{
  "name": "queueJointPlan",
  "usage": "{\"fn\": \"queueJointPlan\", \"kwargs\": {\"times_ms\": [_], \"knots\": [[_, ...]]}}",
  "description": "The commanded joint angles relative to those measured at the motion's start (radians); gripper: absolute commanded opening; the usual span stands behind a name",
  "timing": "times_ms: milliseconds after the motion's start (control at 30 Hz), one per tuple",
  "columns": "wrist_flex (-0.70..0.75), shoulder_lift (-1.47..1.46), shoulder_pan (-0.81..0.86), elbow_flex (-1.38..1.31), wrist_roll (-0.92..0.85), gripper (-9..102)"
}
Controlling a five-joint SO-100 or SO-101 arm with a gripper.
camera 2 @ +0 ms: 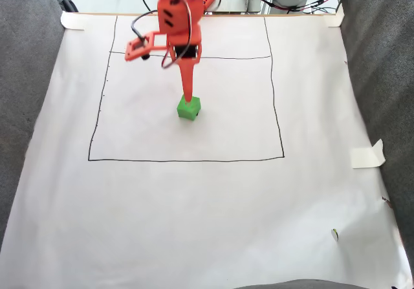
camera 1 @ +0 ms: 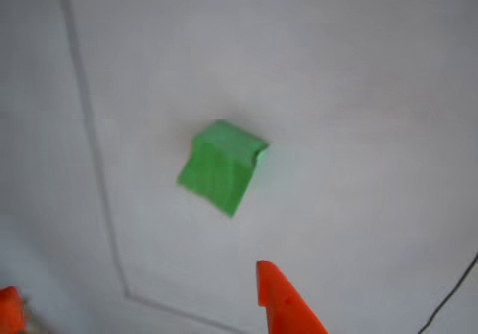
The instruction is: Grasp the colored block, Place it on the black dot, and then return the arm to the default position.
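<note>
Approach step: orange plastic pincer [camera 1: 149, 304], fingers spread and empty, above small matte green cube [camera 1: 220, 166]; next, descend and clench.

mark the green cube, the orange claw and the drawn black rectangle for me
Small bright green matte cube [camera 1: 220, 166]: other view, on its front face.
Orange plastic two-finger claw [camera 1: 142, 300]: other view, midway between the two fingertips.
Thin black drawn rectangle outline [camera 2: 187, 160]: fixed view, on its near edge.

Green block [camera 2: 189, 108] matte; claw [camera 2: 187, 97] orange plastic; white paper sheet [camera 2: 194, 205].
</note>
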Motion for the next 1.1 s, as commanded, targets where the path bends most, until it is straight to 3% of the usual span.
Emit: {"fn": "queueJointPlan", "kwargs": {"times_ms": [0, 267, 533, 767, 1067], "knots": [[-0.098, 0.256, -0.015, 0.235, -0.005, 31], [-0.302, 0.836, -0.069, 0.836, 0.018, 2], [-0.433, 1.255, -0.063, 1.282, -0.048, 0], [-0.302, 1.572, -0.008, 1.425, -0.098, 0], [-0.117, 1.759, -0.014, 1.482, -0.094, 0]]}}
